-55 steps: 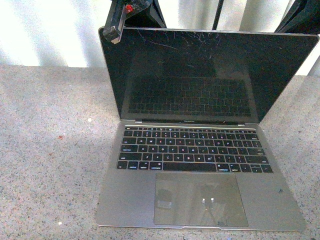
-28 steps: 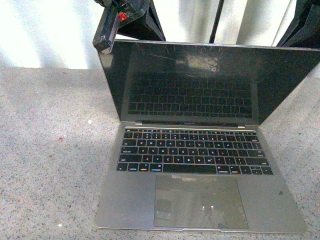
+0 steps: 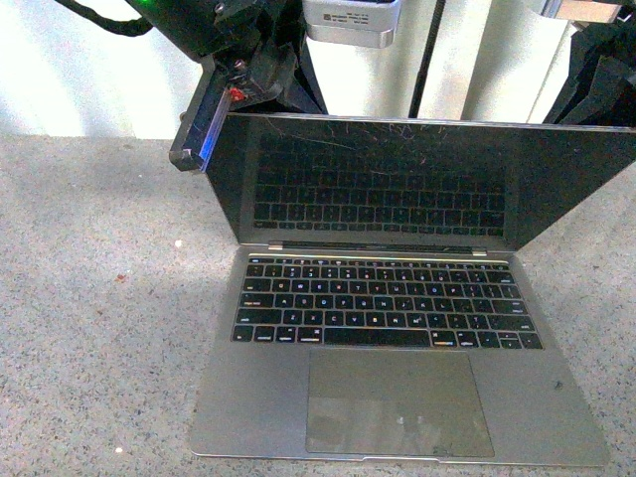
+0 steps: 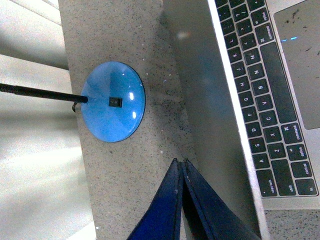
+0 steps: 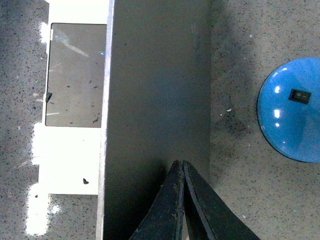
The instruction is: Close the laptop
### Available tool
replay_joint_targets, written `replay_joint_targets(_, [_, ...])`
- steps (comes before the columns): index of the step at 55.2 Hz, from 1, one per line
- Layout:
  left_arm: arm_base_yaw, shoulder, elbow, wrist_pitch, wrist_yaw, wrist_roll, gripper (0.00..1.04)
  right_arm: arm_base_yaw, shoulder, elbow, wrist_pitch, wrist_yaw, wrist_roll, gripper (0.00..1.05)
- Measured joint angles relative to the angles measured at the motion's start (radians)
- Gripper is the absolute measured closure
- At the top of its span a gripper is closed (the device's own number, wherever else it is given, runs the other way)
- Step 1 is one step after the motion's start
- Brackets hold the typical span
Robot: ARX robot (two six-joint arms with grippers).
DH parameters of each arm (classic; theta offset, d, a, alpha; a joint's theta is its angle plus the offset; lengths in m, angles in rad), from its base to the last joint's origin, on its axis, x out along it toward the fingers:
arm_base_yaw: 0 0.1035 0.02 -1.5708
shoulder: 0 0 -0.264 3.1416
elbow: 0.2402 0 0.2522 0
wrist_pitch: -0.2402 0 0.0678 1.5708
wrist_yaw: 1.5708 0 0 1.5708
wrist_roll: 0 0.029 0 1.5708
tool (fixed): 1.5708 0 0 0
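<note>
On the speckled grey stone surface [image 3: 99, 348], nearest the robot, lies the open slim silver-grey metal laptop [image 3: 397, 397] with its front edge close to the camera. Its large trackpad [image 3: 397, 402] comes first. The rows of black keys [image 3: 386, 303] sit beyond that. The glossy black screen [image 3: 417, 179] rises from the hinge, scratched along its upper part and mirroring the keys. The lid stands raised and tipped forward over the keyboard.

At the lid's upper left corner, the left gripper [image 3: 194, 134] hangs just behind the edge, a dark finger with a blue sheen. The left wrist view shows its jaws pressed flat together with nothing between them, alongside the laptop's left edge [image 4: 200, 100]. Whether they touch the lid cannot be told.

Beyond the lid's right corner, the right gripper [image 5: 181, 167] shows in its wrist view with jaws likewise clenched tight and empty, their tips over the grey back of the lid [image 5: 160, 90]. Contact there is unclear.

Behind the laptop a round glossy blue lamp base [image 4: 114, 101] with a small black switch rests on the surface. A thin black rod [image 4: 35, 92] runs from it. Farthest off hangs a pale white backdrop [image 3: 79, 70].
</note>
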Motion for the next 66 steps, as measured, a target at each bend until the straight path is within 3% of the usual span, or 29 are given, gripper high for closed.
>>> replay_joint_targets(66, [-0.05, -0.068, -0.254, 0.205, -0.021, 0.053, 1.01, 0.07, -0.037, -0.233, 0.132, -0.002, 0.007, 1.02])
